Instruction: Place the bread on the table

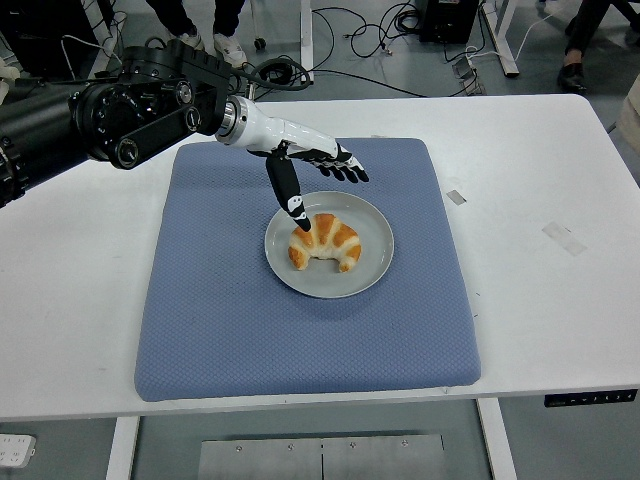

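Note:
A golden croissant lies on a grey round plate in the middle of the blue mat. My left hand reaches in from the upper left and hovers over the plate's far left rim. Its fingers are spread out flat and hold nothing. Its thumb points down, with the tip right at the croissant's left end. The right arm is out of view.
The blue mat covers the middle of the white table. Two small pieces of tape lie on the table right of the mat. Cables and people's feet show on the floor beyond the far edge.

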